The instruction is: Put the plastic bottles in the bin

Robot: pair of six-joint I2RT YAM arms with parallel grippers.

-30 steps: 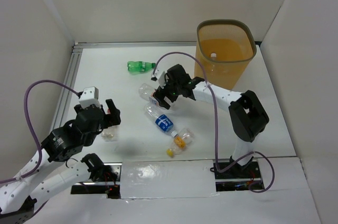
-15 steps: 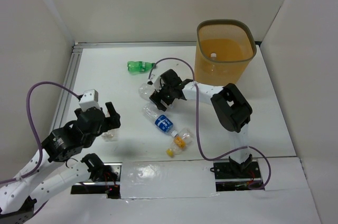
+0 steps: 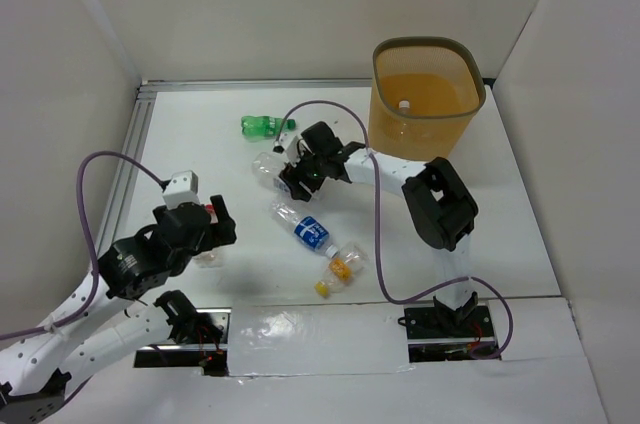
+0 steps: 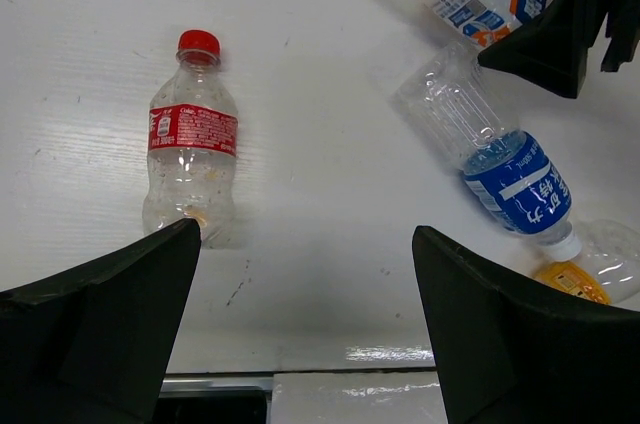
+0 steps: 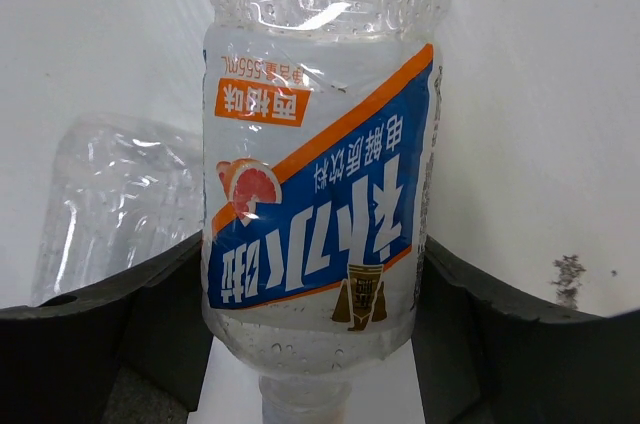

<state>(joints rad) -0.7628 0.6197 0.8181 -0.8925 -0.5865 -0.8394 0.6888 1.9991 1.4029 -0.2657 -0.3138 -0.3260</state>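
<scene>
My right gripper (image 5: 310, 284) has just narrowed from wide open and slid out to the orange-blue bottle (image 5: 310, 194). That puts this bottle's pick under way, though it lies flat on the table (image 3: 480, 204) and nothing is lifted. Both fingers (image 5: 150, 294) flank the label and look to touch its sides, but I cannot tell whether the grip has set. In the top view that gripper (image 3: 300, 169) has the bin (image 3: 430, 44) at its 2 o'clock, close by and upright. The green bottle (image 3: 265, 125) lies at its 11 and the blue bottle (image 3: 305, 229) at its 6. The yellow bottle (image 3: 345, 269) lies further on towards 5. My left gripper (image 4: 310, 324) is spread as wide as it goes and holds nothing. The left arm has edged forward, so the red bottle (image 4: 190, 159) now lies at 11 o'clock just off the left finger, untouched. I judge the job early, with at least five bottles on the table.
</scene>
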